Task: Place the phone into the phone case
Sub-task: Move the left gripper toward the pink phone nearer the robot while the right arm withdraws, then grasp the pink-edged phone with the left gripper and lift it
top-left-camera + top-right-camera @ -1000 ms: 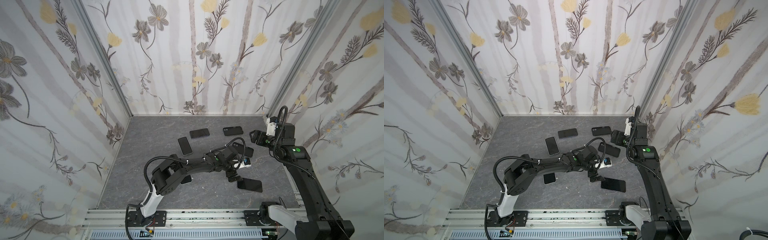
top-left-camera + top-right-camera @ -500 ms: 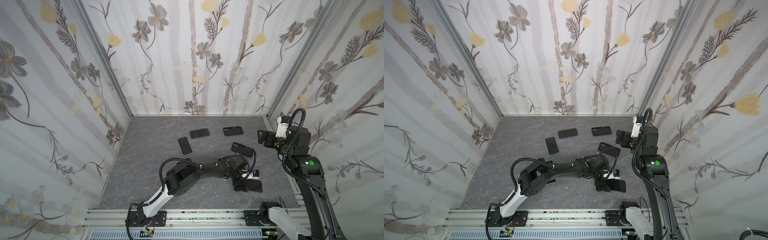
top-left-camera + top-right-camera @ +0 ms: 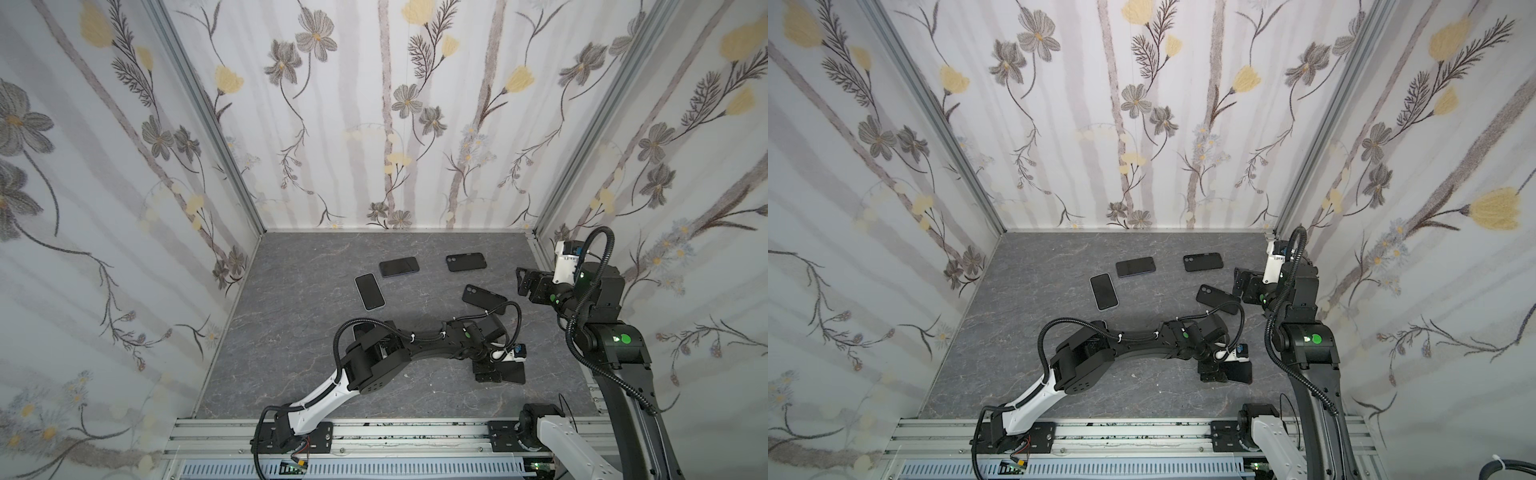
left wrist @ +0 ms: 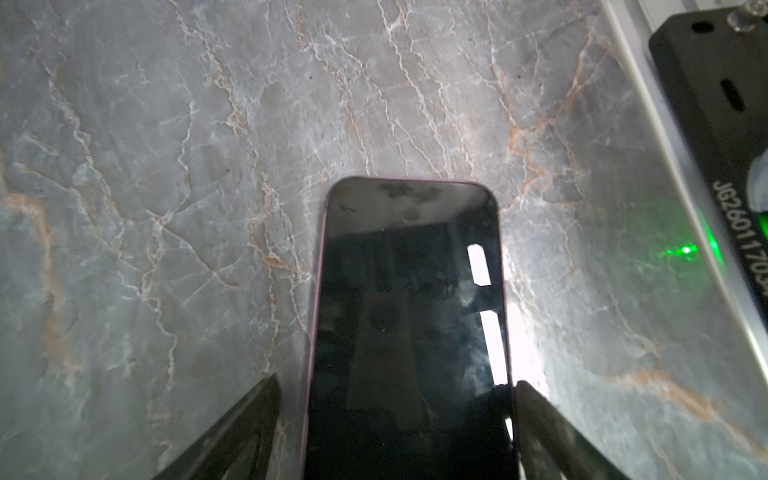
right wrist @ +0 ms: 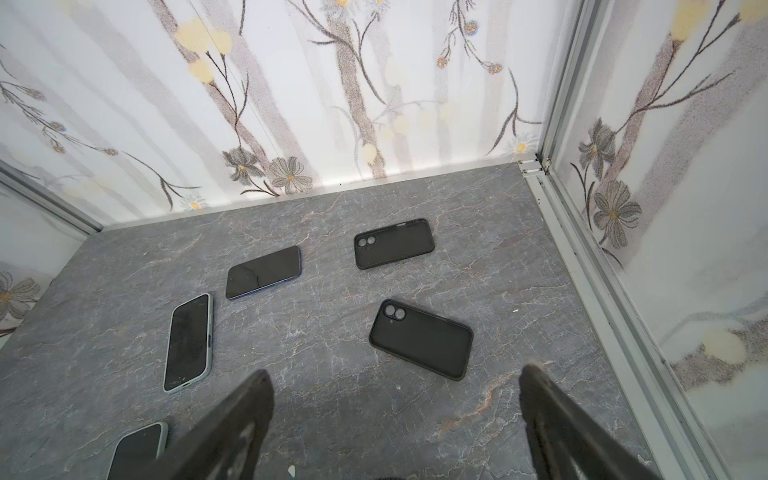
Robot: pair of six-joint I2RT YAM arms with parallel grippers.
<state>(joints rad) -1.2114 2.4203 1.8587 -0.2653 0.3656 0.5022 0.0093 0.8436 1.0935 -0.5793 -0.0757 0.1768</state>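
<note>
While the left gripper (image 4: pixel 395 381) straddles the pink-edged phone (image 4: pixel 407 291), which lies flat at front right on the table (image 4: pixel 166 166), jaws open with a gap on one side, the right gripper (image 5: pixel 395 370) hangs open and empty farther back near a black phone case (image 5: pixel 422 338); a second case (image 5: pixel 392 243) lies beyond.

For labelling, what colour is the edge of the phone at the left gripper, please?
Pinkish-purple phone edge; clearest in left wrist view.

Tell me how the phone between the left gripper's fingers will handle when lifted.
Probably stiff: the phone lies flat on the table. Likely slippery: its glass mirrors light. The left gripper straddles thin edges, so it may pivot.
</note>
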